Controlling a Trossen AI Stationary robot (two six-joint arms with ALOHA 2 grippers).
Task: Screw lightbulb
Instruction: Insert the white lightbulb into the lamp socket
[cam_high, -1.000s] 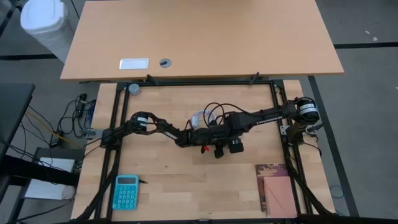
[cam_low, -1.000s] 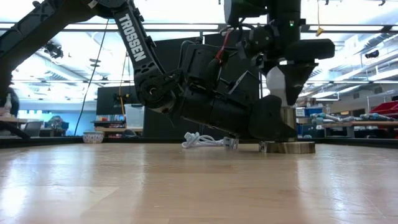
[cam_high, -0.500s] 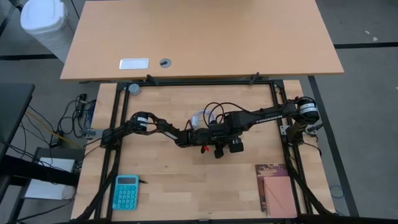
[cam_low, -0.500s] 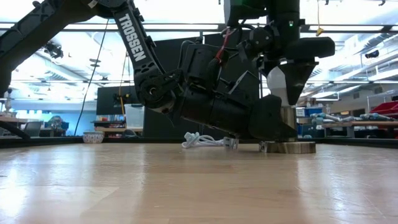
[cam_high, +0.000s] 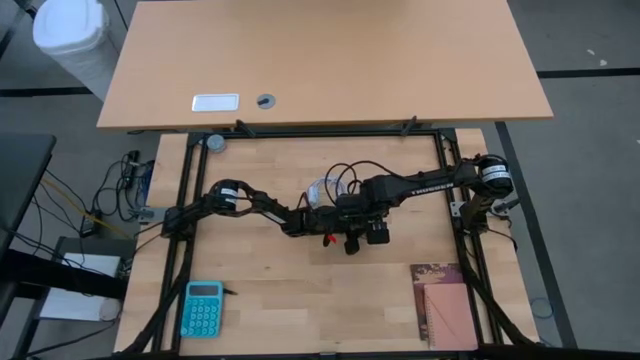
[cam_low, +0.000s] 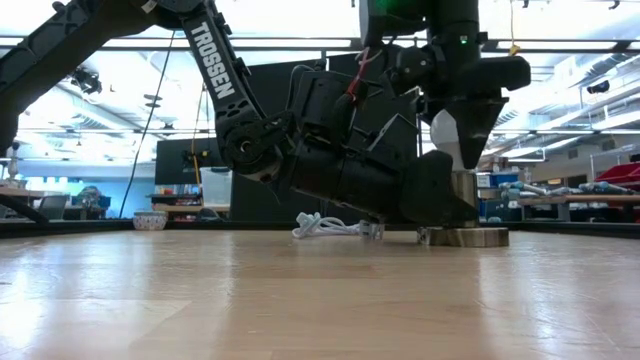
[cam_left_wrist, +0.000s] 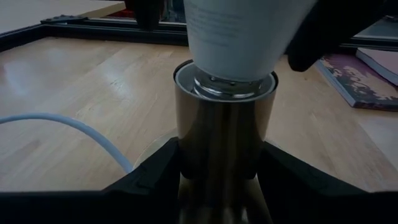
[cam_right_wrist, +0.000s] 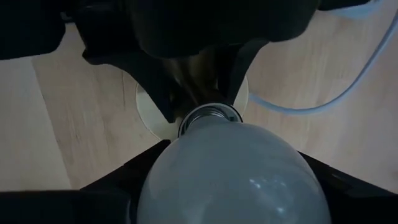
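We see a table (cam_high: 300, 290) of pale wood, smooth with a faint sheen and visible grain. The lightbulb (cam_right_wrist: 230, 171) looks like frosted white glass, matt with small highlights, on a ribbed metal base. The socket (cam_left_wrist: 225, 130) is polished metal, brassy and mirror-glossy. Both grippers' fingers (cam_left_wrist: 149, 180) are dark matt plastic. The cable (cam_left_wrist: 68, 127) is smooth white plastic.

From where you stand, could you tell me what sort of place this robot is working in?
Probably a robotics lab or workshop. The wooden table sits in a black metal frame, benches cluttered with equipment line the room behind, and a plain desk and a white bin stand on a grey floor.
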